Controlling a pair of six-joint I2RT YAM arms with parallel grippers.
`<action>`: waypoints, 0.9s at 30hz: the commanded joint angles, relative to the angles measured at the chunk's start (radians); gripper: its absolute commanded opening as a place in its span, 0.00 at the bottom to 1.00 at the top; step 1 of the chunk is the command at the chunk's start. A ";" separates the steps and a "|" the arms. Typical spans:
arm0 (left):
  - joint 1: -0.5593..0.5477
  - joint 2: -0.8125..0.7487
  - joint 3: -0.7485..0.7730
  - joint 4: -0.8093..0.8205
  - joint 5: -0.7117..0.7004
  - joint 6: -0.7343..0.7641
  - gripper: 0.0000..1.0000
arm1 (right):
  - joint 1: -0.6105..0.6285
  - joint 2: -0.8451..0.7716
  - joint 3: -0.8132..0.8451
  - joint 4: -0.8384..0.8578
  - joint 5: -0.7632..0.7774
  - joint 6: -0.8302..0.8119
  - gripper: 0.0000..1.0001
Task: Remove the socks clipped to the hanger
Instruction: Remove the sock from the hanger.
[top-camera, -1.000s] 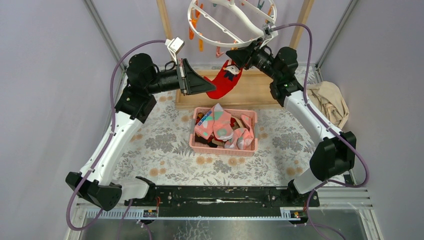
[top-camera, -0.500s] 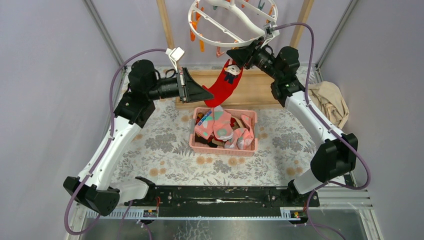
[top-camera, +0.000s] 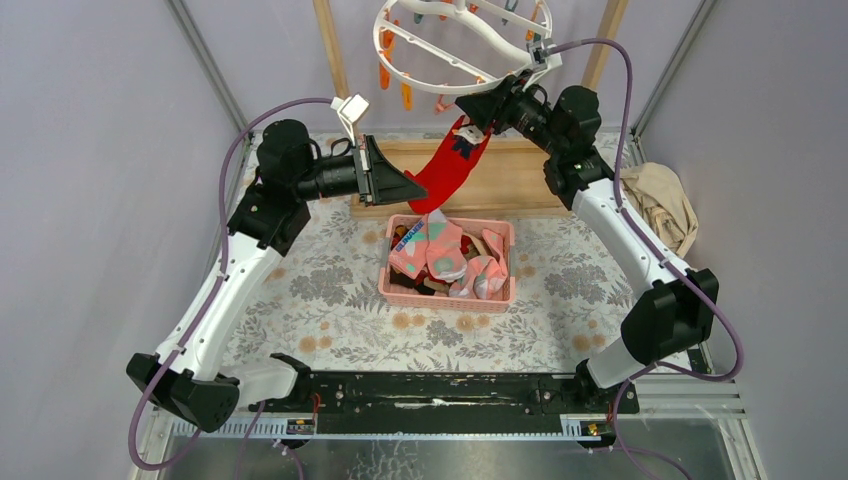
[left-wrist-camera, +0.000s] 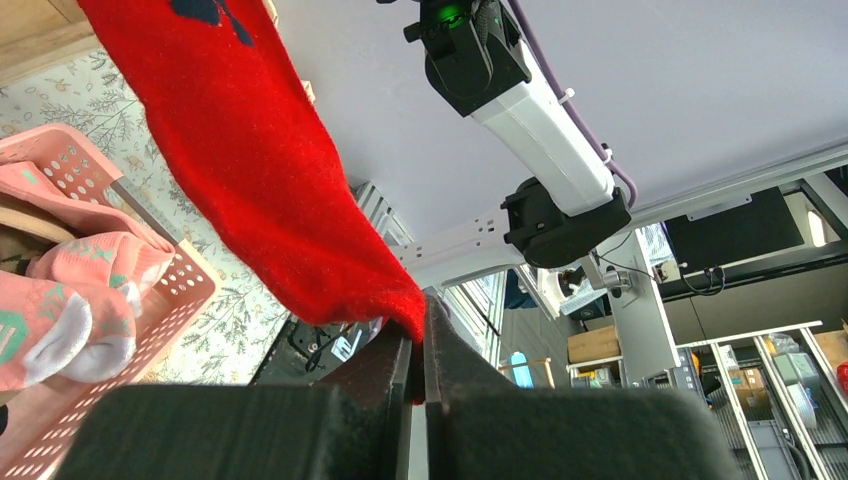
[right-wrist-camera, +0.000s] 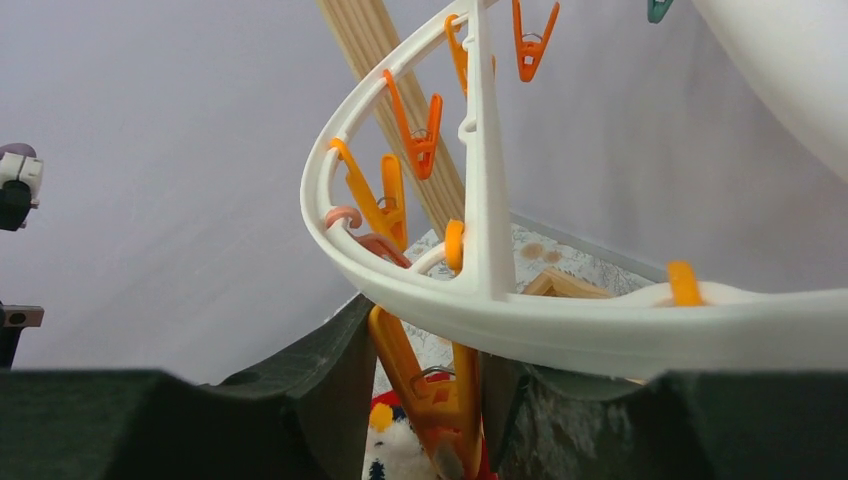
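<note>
A red sock (top-camera: 445, 172) hangs from an orange clip (right-wrist-camera: 440, 395) under the white ring hanger (top-camera: 455, 45), stretched down to the left. My left gripper (top-camera: 418, 188) is shut on the sock's lower tip; the pinched red sock shows in the left wrist view (left-wrist-camera: 265, 170). My right gripper (top-camera: 478, 108) is closing around the orange clip's handles just below the hanger's rim (right-wrist-camera: 560, 325), with the sock's white and red cuff (right-wrist-camera: 400, 450) beneath. Several pink patched socks (top-camera: 445, 255) lie in the pink basket (top-camera: 448, 298).
The wooden frame's posts (top-camera: 330, 45) rise behind the hanger and its base (top-camera: 520, 185) lies behind the basket. A beige cloth (top-camera: 660, 205) lies at the right edge. Other orange clips (right-wrist-camera: 415, 130) dangle from the ring.
My left gripper pulled the sock's tip slightly down, stretching it. My right gripper rose a little with the clip, and the hanger tilted up.
</note>
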 joint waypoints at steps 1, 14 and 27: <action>-0.005 -0.008 0.038 -0.003 0.000 0.012 0.06 | 0.005 -0.017 0.062 0.014 0.029 -0.027 0.42; -0.004 -0.009 0.015 -0.004 -0.003 0.017 0.06 | 0.005 -0.028 0.051 -0.003 0.023 -0.032 0.55; -0.006 0.025 -0.058 0.027 -0.058 0.041 0.08 | 0.004 -0.135 -0.148 -0.110 0.115 -0.013 0.80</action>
